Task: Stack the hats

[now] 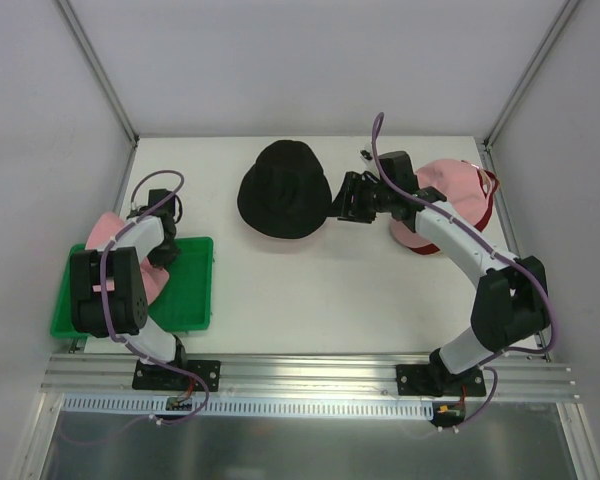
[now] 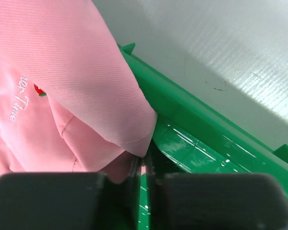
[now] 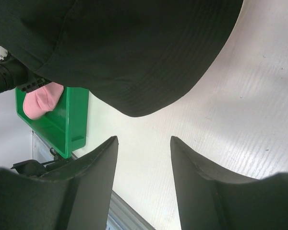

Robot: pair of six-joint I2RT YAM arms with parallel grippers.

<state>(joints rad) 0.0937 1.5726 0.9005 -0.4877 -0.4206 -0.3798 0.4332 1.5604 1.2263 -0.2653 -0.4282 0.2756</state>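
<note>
A black bucket hat (image 1: 283, 190) lies on the white table at the middle back. My right gripper (image 1: 342, 197) is open and empty just right of its brim; in the right wrist view the black hat (image 3: 125, 48) sits just beyond the spread gripper (image 3: 144, 141). A pink hat (image 1: 445, 185) rests on a red cap (image 1: 488, 205) at the back right, partly under my right arm. My left gripper (image 1: 163, 255) is over the green tray (image 1: 195, 290), shut on the edge of a pink hat (image 1: 105, 228). The left wrist view shows the gripper (image 2: 143, 165) pinching that pink hat (image 2: 62, 86).
The green tray (image 2: 206, 139) sits at the table's left front edge, with its raised rim next to my left gripper. It also shows in the right wrist view (image 3: 72, 120). Frame posts and white walls close in the table at the back and sides.
</note>
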